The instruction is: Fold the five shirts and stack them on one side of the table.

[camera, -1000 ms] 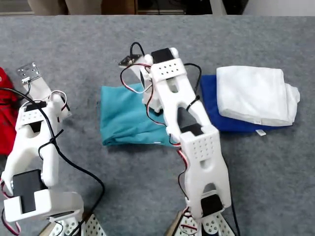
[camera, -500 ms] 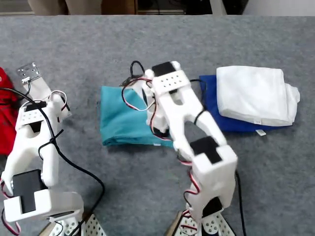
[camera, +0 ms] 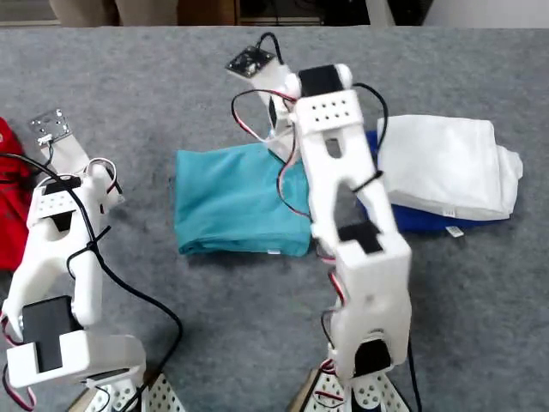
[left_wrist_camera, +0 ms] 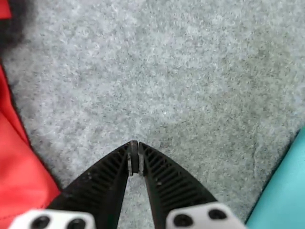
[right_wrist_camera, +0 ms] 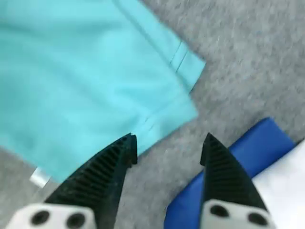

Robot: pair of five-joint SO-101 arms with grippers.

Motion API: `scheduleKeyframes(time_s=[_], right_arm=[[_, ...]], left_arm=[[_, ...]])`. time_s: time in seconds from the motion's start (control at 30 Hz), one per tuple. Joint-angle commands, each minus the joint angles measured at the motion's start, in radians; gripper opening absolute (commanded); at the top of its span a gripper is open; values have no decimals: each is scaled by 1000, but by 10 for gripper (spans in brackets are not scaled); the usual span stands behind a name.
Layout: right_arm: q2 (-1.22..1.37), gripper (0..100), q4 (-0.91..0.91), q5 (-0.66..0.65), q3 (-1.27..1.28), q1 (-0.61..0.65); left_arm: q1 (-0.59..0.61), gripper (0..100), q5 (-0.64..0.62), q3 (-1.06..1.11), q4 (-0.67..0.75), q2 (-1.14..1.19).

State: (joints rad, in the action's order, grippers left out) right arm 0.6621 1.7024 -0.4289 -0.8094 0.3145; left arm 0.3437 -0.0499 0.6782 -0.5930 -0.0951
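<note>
right arm lifts clear of the folded teal shirt, fingers spread and empty

the right gripper (right_wrist_camera: 169, 140), down over the teal shirt (camera: 232, 202) at its stack-side edge a second ago, now hangs higher and farther out with nothing between its wide-open fingers. the shirt lies flat mid-table, so the fold looks done and the carry to the pile seems next. the white shirt (camera: 442, 163) sits on the blue shirt (camera: 403, 221) at the right, and a narrow strip of grey table (camera: 129, 77) parts the teal corner from the blue. the left gripper (left_wrist_camera: 134, 148) has not moved, pinched closed on nothing over bare table between the red shirt (camera: 9, 232) and the teal. open room runs along the far side.
</note>
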Motion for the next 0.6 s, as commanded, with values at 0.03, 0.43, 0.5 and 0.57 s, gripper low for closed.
scheduleKeyframes(time_s=[0.03, 0.43, 0.5, 0.57], right_arm=[[231, 207, 60, -9, -352, -19], [470, 202, 78, -9, -581, -27], [470, 202, 75, -9, -581, -31], [470, 201, 75, -9, -579, -41]], left_arm=[[-11, 18, -6, -46, 12, -4], [-11, 18, -6, -44, 12, -4], [-11, 18, -6, -44, 12, -4], [-11, 18, -6, -44, 12, -4]])
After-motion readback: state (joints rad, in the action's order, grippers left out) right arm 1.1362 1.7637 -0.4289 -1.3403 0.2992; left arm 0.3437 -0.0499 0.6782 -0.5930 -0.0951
